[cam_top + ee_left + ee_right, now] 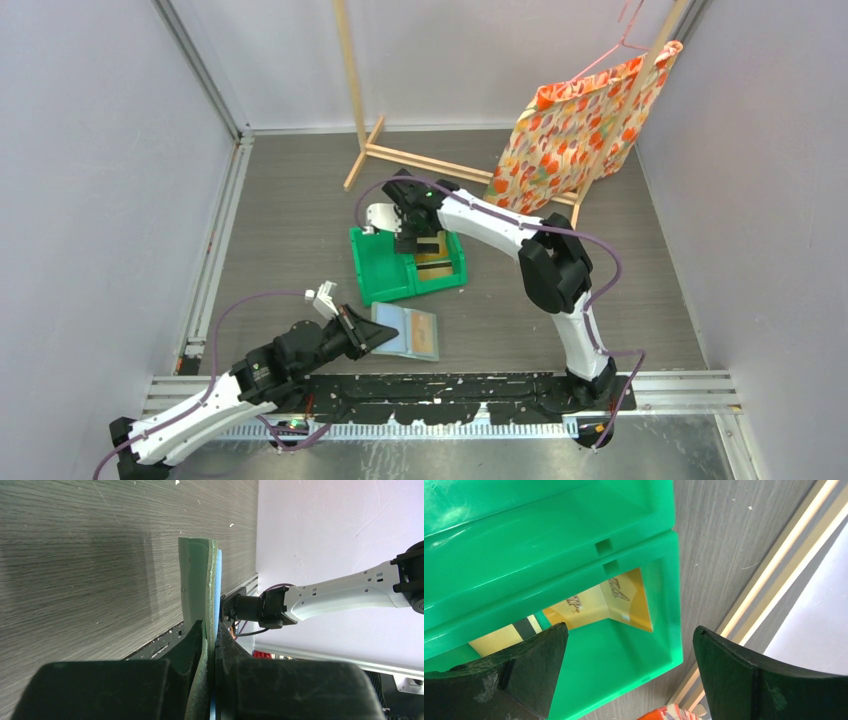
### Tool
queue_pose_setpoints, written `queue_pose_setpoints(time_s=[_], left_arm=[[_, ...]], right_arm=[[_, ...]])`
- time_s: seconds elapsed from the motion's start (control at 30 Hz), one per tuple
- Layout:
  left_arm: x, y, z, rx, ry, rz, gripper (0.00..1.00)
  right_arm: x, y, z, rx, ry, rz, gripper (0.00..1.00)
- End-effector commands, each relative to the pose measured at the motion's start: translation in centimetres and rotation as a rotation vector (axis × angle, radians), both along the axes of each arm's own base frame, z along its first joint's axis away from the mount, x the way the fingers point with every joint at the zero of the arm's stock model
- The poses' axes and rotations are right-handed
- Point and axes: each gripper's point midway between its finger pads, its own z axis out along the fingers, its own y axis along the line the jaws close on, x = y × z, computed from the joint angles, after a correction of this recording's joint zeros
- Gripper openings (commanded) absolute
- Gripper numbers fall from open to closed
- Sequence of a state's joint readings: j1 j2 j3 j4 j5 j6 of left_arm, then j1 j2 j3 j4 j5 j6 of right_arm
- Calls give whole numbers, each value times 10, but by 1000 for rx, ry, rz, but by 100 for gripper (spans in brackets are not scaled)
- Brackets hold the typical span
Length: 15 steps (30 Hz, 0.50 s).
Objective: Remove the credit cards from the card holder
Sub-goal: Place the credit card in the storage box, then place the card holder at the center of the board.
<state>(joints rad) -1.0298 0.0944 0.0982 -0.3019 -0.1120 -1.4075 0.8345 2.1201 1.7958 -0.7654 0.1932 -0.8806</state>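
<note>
Where the left arm lay low across the near-left of the table (300,220), the left gripper (374,336) was clenched on the card holder (405,332), pinching its left edge. The holder lay open near the front rail: a flat bifold, pale blue-grey inside, with a tan card (425,326) showing on its right half. No print was legible on it from above. In the left wrist view, black fingers (192,642) pressed from both sides on a thin grey-green leaf, matte and slightly curled, with a bright blue edge layered against it. The table surface was grey wood-grain, flecked with white.

Behind the holder and apart from it sat a green bin (385,270) of glossy moulded plastic, with two rectangular compartments and a ridge between them. Its right compartment held credit cards (624,597): thin, yellow-orange, sharp-cornered, one with a dark stripe. Slanted dark lettering crossed two of them, cut off by the bin wall and unreadable. The right gripper (420,238) hung over the bin, jaws spread wide and holding nothing, its black fingers (524,670) scuffed at the tips.

At the back stood a pale wooden rack (370,150) of slim square bars. To its right an orange floral cloth (585,120) hung from a pink wire hanger (625,40)
</note>
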Motion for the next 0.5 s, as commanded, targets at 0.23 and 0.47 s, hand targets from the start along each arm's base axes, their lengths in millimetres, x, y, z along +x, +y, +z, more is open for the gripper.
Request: queue_pose_setpoints(time_s=[0.23, 0.47], left_arm=[[1, -2, -11, 39, 14, -5, 1], [2, -7, -9, 51, -2, -23, 0]], right_arm=[[-8, 1, 79, 194, -94, -65, 100], [-13, -13, 114, 339, -142, -274, 100]])
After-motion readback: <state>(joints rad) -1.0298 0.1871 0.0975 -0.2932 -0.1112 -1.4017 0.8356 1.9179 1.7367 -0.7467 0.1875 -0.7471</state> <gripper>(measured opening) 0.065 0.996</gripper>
